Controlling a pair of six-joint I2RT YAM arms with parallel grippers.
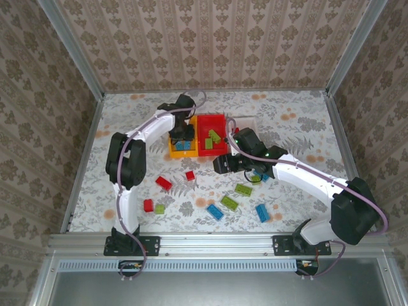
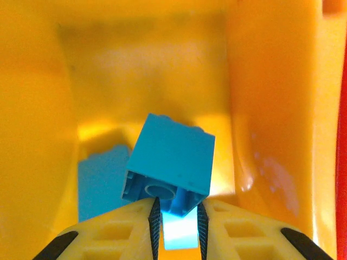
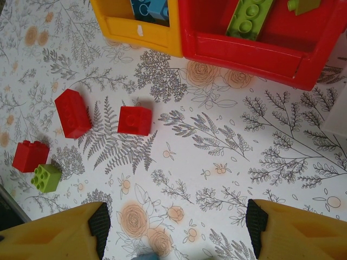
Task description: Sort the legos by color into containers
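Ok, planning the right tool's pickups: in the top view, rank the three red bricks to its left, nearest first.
1. Square red brick, just left of the right tool.
2. Long red brick, farther left.
3. Leftmost red brick, beside a small green brick.

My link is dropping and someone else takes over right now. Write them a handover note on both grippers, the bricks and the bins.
Left gripper: fingers shut on a blue brick, inside the yellow-orange bin; a second blue brick lies on its floor.
Right gripper: open, empty, over the table.
Done: blue bricks in the yellow-orange bin, sorted green bricks in the red bin.
Left: loose red bricks, loose green bricks and loose blue bricks on the table. The white bin is partly hidden by the right arm.
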